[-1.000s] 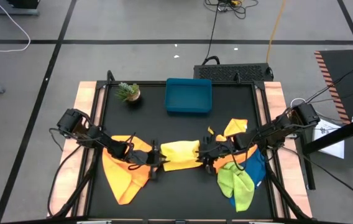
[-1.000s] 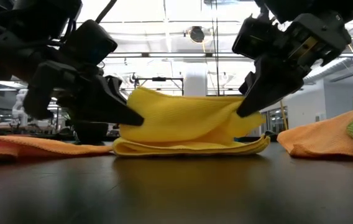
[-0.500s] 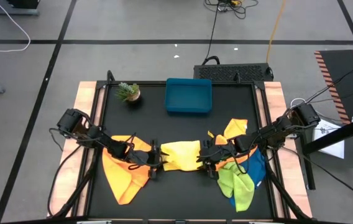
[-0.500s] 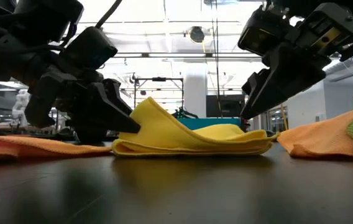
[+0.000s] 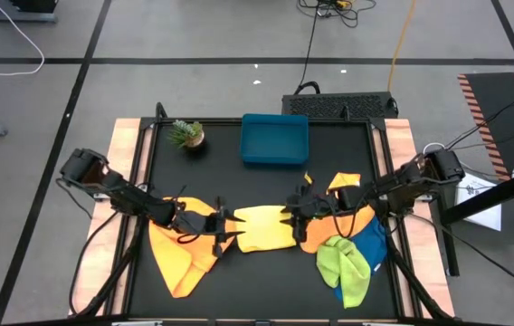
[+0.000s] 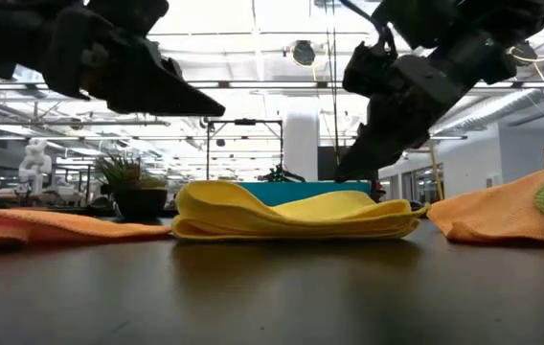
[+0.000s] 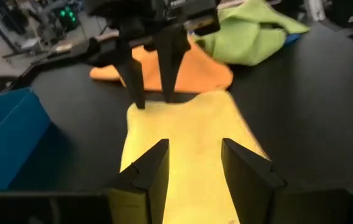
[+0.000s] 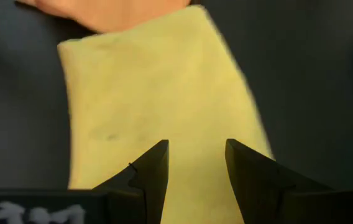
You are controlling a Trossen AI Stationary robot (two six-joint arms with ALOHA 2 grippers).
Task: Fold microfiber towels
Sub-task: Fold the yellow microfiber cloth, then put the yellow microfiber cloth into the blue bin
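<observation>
**Yellow towel folded flat mid-counter, both grippers clear of it**

Folded yellow microfiber towel (image 5: pixel 264 227) lies at the middle of the black counter (image 5: pixel 230 181), soft layered edges stacked (top layer humped at one end in the low view). Left gripper (image 5: pixel 222 231) hovers just off its left edge, fingers parted, holding nothing. Right gripper (image 5: pixel 291 215) hangs just above its right edge, fingers apart, also empty.

Crowding: orange towel (image 5: pixel 185 249) spread under the left arm; second orange towel (image 5: pixel 337 213) bunched under the right arm, with lime green towel (image 5: pixel 343 265) heaped over blue towel (image 5: pixel 372 243).

Rigid blue tray (image 5: pixel 275 139) and small potted plant (image 5: pixel 186 135) sit along the far edge. Bare counter between tray and yellow towel.
</observation>
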